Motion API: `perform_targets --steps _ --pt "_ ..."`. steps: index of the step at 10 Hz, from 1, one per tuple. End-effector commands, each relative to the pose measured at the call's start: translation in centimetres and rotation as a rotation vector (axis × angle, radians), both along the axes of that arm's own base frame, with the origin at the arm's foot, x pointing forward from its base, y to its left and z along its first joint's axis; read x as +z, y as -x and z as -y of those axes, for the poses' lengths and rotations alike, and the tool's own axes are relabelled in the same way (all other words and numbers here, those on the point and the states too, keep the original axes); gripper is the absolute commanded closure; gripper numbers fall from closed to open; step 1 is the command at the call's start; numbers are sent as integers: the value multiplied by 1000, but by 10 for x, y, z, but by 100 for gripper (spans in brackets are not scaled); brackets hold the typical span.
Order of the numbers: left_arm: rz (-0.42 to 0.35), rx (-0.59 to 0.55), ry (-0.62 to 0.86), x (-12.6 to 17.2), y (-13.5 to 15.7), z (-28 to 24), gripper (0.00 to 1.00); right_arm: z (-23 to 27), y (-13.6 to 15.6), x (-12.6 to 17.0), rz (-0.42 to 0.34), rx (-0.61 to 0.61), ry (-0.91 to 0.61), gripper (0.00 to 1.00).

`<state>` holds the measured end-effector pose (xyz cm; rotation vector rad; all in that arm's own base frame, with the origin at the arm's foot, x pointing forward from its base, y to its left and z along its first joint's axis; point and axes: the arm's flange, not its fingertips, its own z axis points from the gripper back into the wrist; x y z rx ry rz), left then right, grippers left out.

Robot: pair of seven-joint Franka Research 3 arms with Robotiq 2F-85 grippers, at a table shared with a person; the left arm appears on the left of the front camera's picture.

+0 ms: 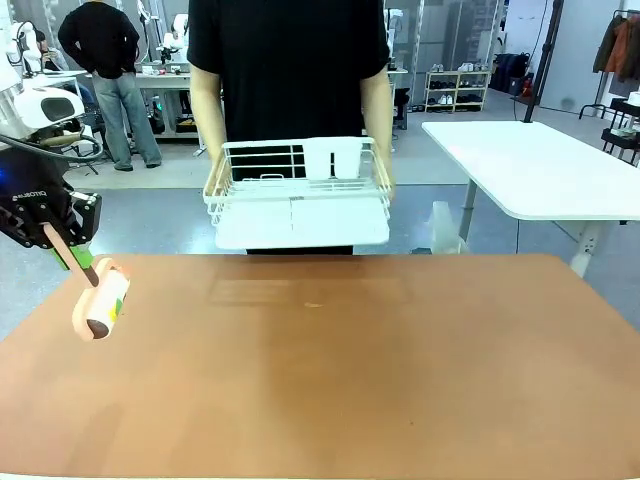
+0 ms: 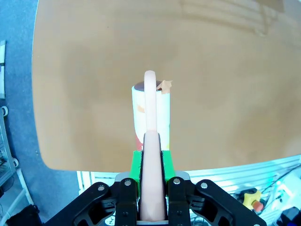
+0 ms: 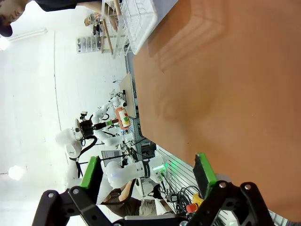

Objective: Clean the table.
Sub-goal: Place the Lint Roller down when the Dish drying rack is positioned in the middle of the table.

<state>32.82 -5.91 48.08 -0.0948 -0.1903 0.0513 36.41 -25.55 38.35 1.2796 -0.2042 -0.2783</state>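
The left gripper (image 2: pixel 151 176) is clamping the smooth pink handle of a cylindrical lint roller (image 1: pixel 103 300) projecting forward over the matte terracotta table (image 1: pixel 350 370), while the right gripper (image 3: pixel 149 173) is standing wide.

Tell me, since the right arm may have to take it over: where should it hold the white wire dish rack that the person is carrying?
Probably the white wire dish rack's near top rail, coming from the robot's side over the reddish-brown table. The person's hands hold both ends, so the long front rail stays free, and a thin wire suits the open right claw.
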Motion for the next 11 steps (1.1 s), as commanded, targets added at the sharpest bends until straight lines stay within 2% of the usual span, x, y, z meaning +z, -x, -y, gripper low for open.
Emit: perform_targets --steps 1,11 --pt "-7 2 -4 2 1 -1 79 -3 3 2 4 2 -3 0" --pt "-7 2 -4 2 1 -1 79 -3 3 2 4 2 -3 0"
